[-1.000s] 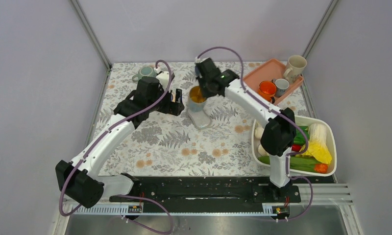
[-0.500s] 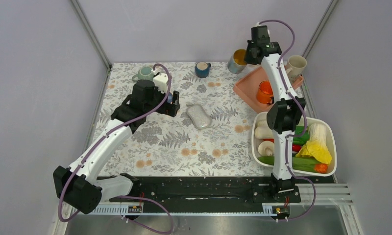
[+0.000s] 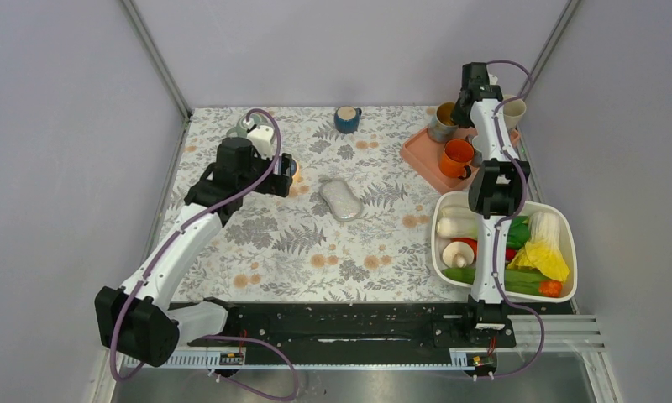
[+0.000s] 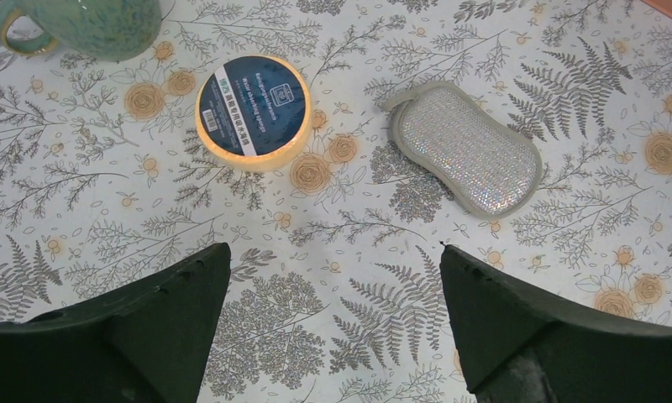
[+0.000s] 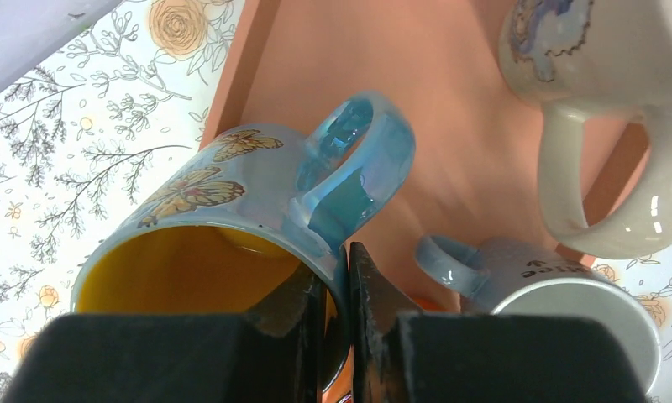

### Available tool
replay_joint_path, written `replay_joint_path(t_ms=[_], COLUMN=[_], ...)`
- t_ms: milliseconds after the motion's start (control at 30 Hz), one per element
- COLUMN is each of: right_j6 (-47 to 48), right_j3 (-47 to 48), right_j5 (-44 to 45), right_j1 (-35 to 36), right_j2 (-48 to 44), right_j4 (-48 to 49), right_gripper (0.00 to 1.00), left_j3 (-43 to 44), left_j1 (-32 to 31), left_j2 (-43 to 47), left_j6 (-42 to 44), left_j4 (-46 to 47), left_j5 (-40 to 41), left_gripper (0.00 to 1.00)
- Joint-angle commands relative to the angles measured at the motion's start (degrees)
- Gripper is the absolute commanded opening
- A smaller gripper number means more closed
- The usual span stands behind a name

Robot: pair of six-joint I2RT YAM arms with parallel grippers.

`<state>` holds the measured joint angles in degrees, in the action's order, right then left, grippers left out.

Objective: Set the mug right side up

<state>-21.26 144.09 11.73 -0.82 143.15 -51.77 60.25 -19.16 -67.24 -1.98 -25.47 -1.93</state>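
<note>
- L gripper (image 4: 333,252): jaws wide apart, empty, hovering above the round yellow sponge & the grey one; not involved in the task.
- R gripper (image 5: 337,277): pinched tight on the rim of the butterfly mug (image 5: 232,193), right by the handle.
- Mug is at the left edge of the pink tray (image 5: 450,126), tilted, mouth facing mostly up, yellow inside showing. Can't tell if the base touches.
- Est: flip mostly done. Left to do: level it, set it down, release.

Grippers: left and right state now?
Left gripper: open, holding nothing.
Right gripper: shut on the butterfly mug, at its rim.
</note>
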Motion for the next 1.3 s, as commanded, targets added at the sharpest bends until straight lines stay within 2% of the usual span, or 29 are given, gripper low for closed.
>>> replay_joint_path(t_ms=[0, 167, 200, 300, 633, 767, 867, 1000, 1067, 1133, 1267], right_j6=[-1.33, -2.88, -2.77, -1.53, 7.8, 15.2, 27.4, 48.69, 55.5, 60.99, 63.28], right_j3=[4.66, 4.95, 4.73, 5.2, 4.6, 0.0, -4.7, -8.19, -8.47, -8.55, -8.97], right_j5=[2.19, 0.69, 0.81, 0.54, -8.72, -15.34, -17.77, -13.35, -10.84, -9.13, -3.1], right_j1=[-1.41, -3.57, -3.7, -3.93, -3.86, -3.01, -0.91, 3.72, 5.33, 6.23, 7.05], right_j2=[-1.37, 0.09, -0.09, -0.53, -7.54, -12.25, -14.02, -12.71, -10.98, -9.49, -7.63], right_j4=[5.77, 4.97, 4.89, 4.93, 8.9, 13.35, 15.74, 15.44, 15.49, 15.76, 18.42], right_gripper=[0.0, 0.0, 0.03, 0.21, 0.66, 0.7, 0.71, 0.74, 0.76, 0.77, 0.76], left_j3=[1.05, 1.91, 1.97, 1.99, 1.17, 0.67, 0.25, 0.26, 0.22, 0.35, 1.2], left_j1=[1.45, 2.48, 2.65, 2.89, 3.12, 3.08, 3.12, 3.0, 3.04, 2.99, 2.98], left_j2=[-1.52, -3.12, -3.22, -3.51, -3.42, -3.2, -3.26, -3.43, -3.46, -3.64, -4.32], left_j6=[0.03, -0.04, 0.0, 0.12, 0.23, 0.22, 0.33, 1.36, 1.54, 1.54, 3.05], left_j4=[3.81, 5.47, 5.66, 5.78, 5.96, 6.05, 6.05, 5.34, 4.97, 4.4, 2.96], left_j5=[-0.19, -1.81, -1.92, -2.04, -4.03, -4.57, -4.88, -4.77, -4.31, -3.7, -3.56], left_gripper=[0.98, 0.98, 0.98, 0.98, 0.98, 0.98, 0.98, 0.98, 0.98, 0.97, 0.97])
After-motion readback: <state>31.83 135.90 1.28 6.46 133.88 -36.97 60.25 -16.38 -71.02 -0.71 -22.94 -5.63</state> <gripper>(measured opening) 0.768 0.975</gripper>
